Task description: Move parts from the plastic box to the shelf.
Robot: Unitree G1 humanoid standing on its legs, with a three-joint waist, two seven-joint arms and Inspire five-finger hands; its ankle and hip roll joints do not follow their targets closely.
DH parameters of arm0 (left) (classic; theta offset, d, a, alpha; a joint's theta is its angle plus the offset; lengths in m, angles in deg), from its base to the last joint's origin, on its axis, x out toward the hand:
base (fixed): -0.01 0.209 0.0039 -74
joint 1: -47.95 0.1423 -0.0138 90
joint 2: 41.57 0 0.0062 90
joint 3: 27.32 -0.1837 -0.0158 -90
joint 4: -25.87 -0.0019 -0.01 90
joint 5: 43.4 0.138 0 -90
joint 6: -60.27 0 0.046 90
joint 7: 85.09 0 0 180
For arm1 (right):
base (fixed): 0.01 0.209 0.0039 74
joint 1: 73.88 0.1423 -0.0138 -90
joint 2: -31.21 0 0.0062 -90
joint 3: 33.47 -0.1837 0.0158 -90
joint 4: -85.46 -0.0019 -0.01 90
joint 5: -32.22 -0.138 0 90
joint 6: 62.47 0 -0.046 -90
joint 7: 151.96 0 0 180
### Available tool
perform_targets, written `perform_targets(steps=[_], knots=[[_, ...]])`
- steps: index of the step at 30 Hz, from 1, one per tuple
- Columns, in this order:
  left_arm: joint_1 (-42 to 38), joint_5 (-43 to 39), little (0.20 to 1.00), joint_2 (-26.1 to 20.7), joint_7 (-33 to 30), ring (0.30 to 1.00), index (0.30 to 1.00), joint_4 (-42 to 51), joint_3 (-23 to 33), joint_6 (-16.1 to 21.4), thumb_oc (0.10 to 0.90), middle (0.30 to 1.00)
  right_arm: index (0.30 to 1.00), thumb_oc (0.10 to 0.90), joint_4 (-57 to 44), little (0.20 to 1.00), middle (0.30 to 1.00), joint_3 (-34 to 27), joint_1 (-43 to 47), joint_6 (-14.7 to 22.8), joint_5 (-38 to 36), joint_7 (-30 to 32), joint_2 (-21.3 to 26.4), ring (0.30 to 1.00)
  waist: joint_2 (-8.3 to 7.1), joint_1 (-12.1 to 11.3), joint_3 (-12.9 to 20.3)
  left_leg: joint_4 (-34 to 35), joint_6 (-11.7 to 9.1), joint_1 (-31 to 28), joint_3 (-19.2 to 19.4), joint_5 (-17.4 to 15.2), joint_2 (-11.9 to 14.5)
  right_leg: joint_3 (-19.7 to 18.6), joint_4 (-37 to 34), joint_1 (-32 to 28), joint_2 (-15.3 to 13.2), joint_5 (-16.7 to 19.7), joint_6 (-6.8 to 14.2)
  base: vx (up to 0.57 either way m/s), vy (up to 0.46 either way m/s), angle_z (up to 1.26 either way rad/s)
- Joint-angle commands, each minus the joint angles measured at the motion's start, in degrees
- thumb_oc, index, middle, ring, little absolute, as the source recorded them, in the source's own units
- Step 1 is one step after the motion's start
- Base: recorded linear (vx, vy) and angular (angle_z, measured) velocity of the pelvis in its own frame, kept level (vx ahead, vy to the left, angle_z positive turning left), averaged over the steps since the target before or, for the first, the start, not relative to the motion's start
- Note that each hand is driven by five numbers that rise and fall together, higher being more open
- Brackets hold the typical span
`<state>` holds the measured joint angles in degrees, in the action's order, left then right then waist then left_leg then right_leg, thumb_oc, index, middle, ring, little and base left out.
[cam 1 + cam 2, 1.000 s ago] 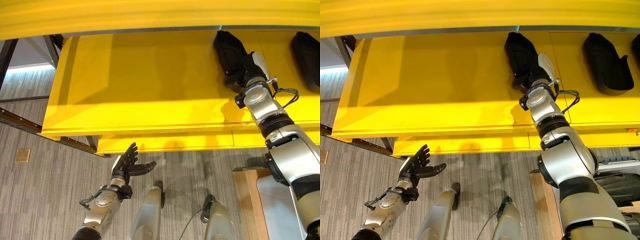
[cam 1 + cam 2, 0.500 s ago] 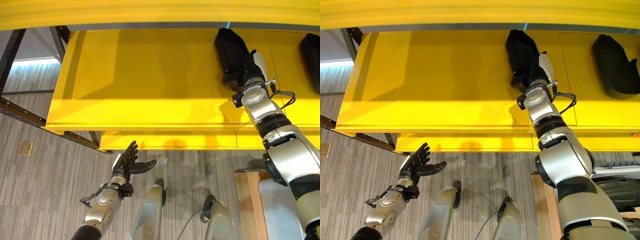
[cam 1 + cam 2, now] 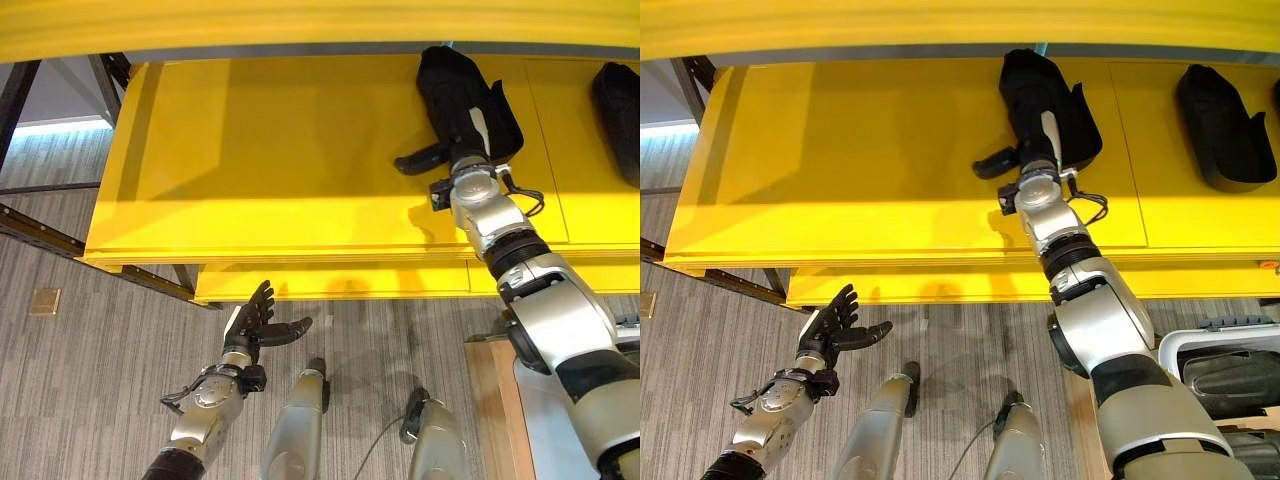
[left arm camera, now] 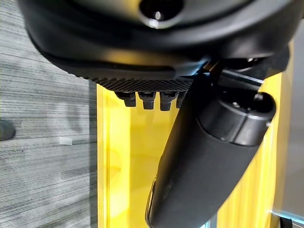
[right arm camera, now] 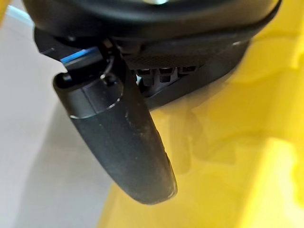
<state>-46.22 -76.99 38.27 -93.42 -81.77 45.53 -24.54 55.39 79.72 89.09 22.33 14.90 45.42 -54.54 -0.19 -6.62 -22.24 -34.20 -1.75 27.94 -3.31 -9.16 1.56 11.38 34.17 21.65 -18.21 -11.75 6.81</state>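
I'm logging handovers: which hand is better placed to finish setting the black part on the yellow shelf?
The right hand: it already lies on the black part on the yellow shelf. The left hand hangs open below the shelf.

Glossy yellow painted shelf (image 3: 890, 150), matt black part (image 3: 1065, 100), grey striped carpet (image 3: 700, 360)

Silver-grey jointed arms end in dark hands (image 3: 258, 322).
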Motion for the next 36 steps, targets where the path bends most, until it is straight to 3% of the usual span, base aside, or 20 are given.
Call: perform_targets(steps=[1,8,18,22,26,36], knots=[[-0.6,-0.5,1.0,-3.2,-0.6,1.0,1.0,5.5,0.4,4.3,0.9,1.0,1.0,0.9,-6.2,1.0,1.0,0.2,5.1,6.9,-2.3,3.2,3.7,1.0,-0.93,-1.2,1.8,-0.6,-2.4,-4.4,-4.4,-6.5,3.2,-3.1,0.2,0.9,1.8,2.0,-0.9,-0.01,-0.001,-0.04],[-0.5,-0.6,1.0,-2.9,-1.1,1.0,1.0,5.7,0.6,3.8,0.9,1.0,1.0,0.9,-16.8,1.0,1.0,-0.5,1.6,7.8,-1.9,3.6,3.5,1.0,-1.34,-0.1,1.8,-0.6,-2.3,-4.3,-3.9,-6.4,3.3,-3.6,0.4,1.5,1.8,2.2,-1.0,-0.01,0.002,-0.07],[-0.1,-0.5,1.0,-2.9,-1.3,1.0,1.0,6.2,0.8,3.6,0.9,1.0,1.0,0.9,-18.8,1.0,1.0,-2.7,-1.7,8.8,-4.8,3.8,2.7,1.0,-1.35,0.2,1.5,-1.2,-2.3,-4.1,-3.7,-6.7,3.4,-3.9,1.0,1.9,1.9,1.9,-1.0,0.0,0.0,0.0],[0.2,-0.2,1.0,-2.8,-1.5,1.0,1.0,6.1,1.1,3.4,0.9,1.0,1.0,0.9,-22.7,1.0,1.0,-2.3,-3.1,8.6,-2.8,3.6,3.9,1.0,-1.33,0.3,1.3,-1.3,-2.4,-4.4,-3.5,-7.1,3.6,-4.1,1.1,1.7,2.1,1.7,-1.0,0.0,0.0,0.0],[0.4,-0.1,1.0,-2.5,-1.6,1.0,1.0,5.9,1.5,3.3,0.9,1.0,1.0,0.9,-26.8,1.0,1.0,-2.4,-4.6,8.6,-0.9,3.4,5.6,1.0,-1.55,0.7,1.5,-0.8,-2.3,-4.3,-3.5,-6.6,3.5,-4.1,0.7,1.8,2.0,2.0,-1.0,0.0,0.0,0.0],[2.2,1.1,1.0,-1.8,-1.0,1.0,1.0,5.9,3.5,3.3,0.9,1.0,1.0,0.9,-41.5,1.0,1.0,-3.2,-9.8,8.6,7.6,0.7,18.4,1.0,-2.45,2.2,0.8,-1.1,-2.4,-4.4,-3.2,-6.9,4.0,-4.5,1.0,2.2,2.2,1.8,-1.1,0.0,0.0,0.0]])
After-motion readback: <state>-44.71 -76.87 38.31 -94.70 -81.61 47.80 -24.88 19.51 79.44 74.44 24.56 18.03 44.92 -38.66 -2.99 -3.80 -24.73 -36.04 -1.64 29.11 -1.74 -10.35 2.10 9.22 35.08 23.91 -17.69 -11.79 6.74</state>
